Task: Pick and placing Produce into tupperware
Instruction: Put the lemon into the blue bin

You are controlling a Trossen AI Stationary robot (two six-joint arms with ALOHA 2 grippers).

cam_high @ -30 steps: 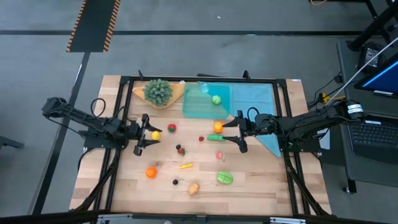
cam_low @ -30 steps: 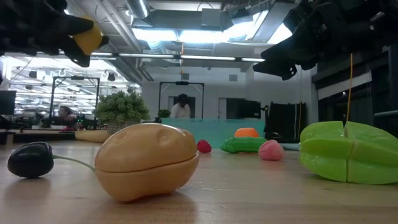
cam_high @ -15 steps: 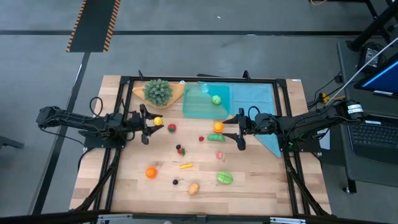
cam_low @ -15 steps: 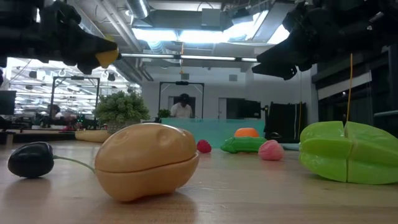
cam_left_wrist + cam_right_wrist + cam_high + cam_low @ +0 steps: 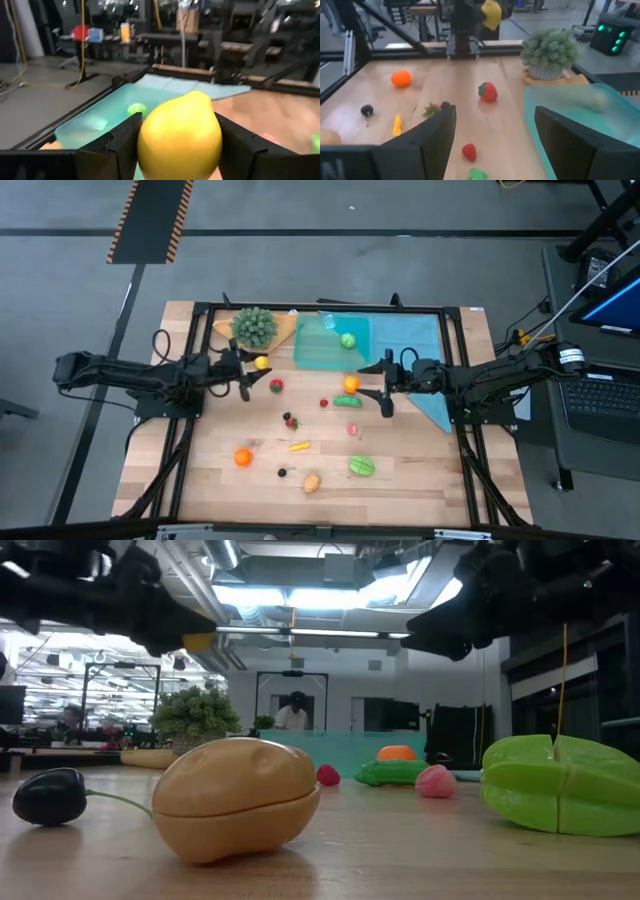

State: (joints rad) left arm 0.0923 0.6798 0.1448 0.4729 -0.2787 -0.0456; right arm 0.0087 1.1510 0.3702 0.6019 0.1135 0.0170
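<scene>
One lemon (image 5: 180,132) clamped in left tool (image 5: 248,374), airborne upper-left of centre, near tupperware (image 5: 318,352). Looks light, hard, slick plastic; round belly grip seems right, ends would likely squirt out. Right tool (image 5: 386,385) spread, empty.

- A grey concrete floor (image 5: 330,270) surrounds the wooden table (image 5: 210,475), crossed by dark seam lines.
- At the upper left of the high view lies a dark mat edged with orange-and-black hazard stripes (image 5: 150,220).
- At the right edge of the high view sits a laptop (image 5: 600,395) with a lit blue screen.
- In the low view, bright ceiling lights (image 5: 300,595) and exposed pipes fill the upper middle; a person (image 5: 293,712) stands far back at centre.
- Workbenches (image 5: 165,40) crowd the dim room in the left wrist view.
</scene>
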